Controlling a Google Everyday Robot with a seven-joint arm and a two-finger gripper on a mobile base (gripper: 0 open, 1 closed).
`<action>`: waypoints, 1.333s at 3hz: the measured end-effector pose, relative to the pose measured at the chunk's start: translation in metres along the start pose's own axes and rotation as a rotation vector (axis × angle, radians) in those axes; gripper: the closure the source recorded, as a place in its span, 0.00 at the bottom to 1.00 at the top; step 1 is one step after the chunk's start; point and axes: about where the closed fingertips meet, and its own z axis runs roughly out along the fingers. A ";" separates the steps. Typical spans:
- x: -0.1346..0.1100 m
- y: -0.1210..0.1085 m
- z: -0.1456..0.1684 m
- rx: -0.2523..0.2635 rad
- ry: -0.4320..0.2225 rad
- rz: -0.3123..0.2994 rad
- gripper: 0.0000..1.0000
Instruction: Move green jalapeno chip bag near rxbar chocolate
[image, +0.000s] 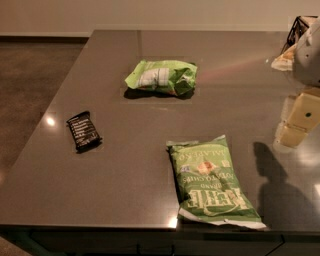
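Note:
The green jalapeno chip bag (210, 183) lies flat near the table's front edge, right of centre, with white "Kettle" lettering upside down toward me. The rxbar chocolate (83, 130) is a small black wrapper with white text lines, lying at the left side of the table. My gripper (299, 119) hangs at the right edge of the view, cream-coloured, above the table and to the right of and beyond the chip bag, holding nothing that I can see. Its shadow falls on the table right of the bag.
A smaller, lumpy green bag with a white striped label (161, 77) lies at the table's middle back. Something dark shows at the far right corner. The dark table (125, 175) ends at a front edge below; floor lies to the left.

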 end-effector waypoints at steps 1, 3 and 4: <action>0.000 0.000 0.000 0.000 0.000 0.000 0.00; -0.025 0.013 0.033 -0.098 -0.059 -0.169 0.00; -0.036 0.024 0.058 -0.163 -0.077 -0.307 0.00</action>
